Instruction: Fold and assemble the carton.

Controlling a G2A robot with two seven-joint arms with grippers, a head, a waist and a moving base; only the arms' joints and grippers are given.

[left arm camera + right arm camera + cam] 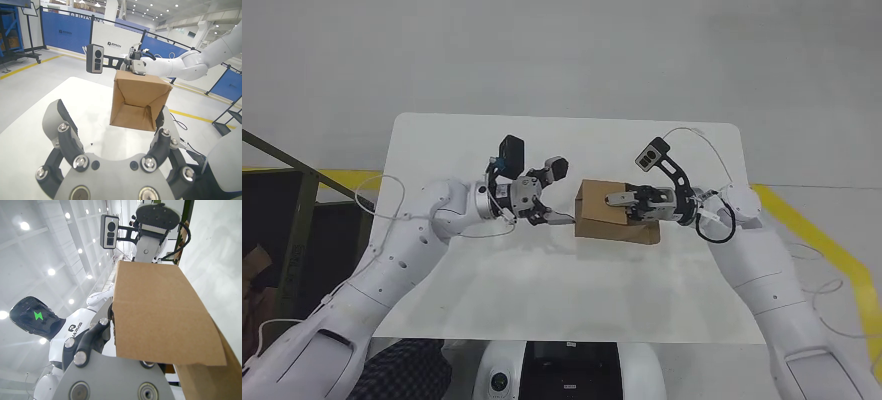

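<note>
Here the carton (614, 215) is held above the table (542, 290) by the right gripper, left gripper (560, 192) beside it.

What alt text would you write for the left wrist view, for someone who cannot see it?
A brown carton, its open end facing the camera, is held at its top edge by the right gripper over a white table. The left gripper hangs open in the foreground, close in front of the carton.
</note>
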